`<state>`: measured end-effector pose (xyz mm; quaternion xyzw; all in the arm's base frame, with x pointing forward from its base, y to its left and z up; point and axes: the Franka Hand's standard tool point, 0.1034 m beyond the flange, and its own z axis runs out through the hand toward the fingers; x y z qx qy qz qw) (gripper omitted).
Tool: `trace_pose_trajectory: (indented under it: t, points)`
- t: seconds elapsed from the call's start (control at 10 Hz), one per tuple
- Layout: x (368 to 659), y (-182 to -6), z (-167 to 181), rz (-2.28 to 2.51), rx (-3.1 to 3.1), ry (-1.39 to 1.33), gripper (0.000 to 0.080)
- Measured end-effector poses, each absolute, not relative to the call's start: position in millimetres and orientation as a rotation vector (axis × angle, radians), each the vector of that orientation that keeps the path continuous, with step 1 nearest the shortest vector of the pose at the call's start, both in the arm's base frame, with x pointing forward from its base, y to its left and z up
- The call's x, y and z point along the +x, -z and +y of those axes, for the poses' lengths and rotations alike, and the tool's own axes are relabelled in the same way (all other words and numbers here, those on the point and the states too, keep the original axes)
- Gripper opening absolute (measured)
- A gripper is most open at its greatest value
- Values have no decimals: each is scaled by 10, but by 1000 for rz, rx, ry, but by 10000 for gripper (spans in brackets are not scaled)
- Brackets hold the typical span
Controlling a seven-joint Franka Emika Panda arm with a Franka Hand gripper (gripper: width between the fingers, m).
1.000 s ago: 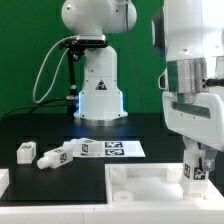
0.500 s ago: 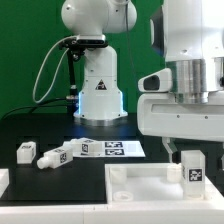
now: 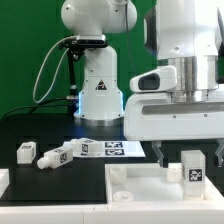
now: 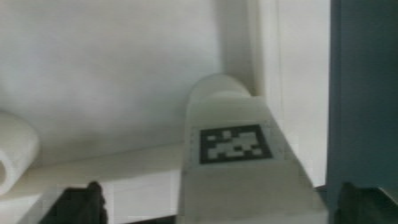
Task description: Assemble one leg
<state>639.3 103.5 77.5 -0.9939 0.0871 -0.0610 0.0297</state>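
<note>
Clearly wide-open, empty claw [image 3: 190, 158] straddling leg [image 3: 192, 172], no contact; leg upright on panel [image 3: 130, 178] near its rim, probably seated there for screwing in.

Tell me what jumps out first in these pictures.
The big white gripper fills the exterior view's right. It is open, with its fingers on either side of a tagged leg standing upright on the white panel. Other loose legs lie on the black table toward the exterior view's left, near the marker board.
</note>
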Motion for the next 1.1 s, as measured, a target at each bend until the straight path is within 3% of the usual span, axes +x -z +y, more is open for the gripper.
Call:
trace_pose_trajectory:
  t: [0.1, 0.4, 0.7, 1.1]
  points:
    - [6393, -775, 1035, 311, -3059, 186, 649]
    - [6393, -774, 1032, 498, -3026, 180, 283]
    - [6387, -764, 1054, 834, -2940, 164, 286]
    - [6408, -750, 1069, 1624, -2583, 62, 286]
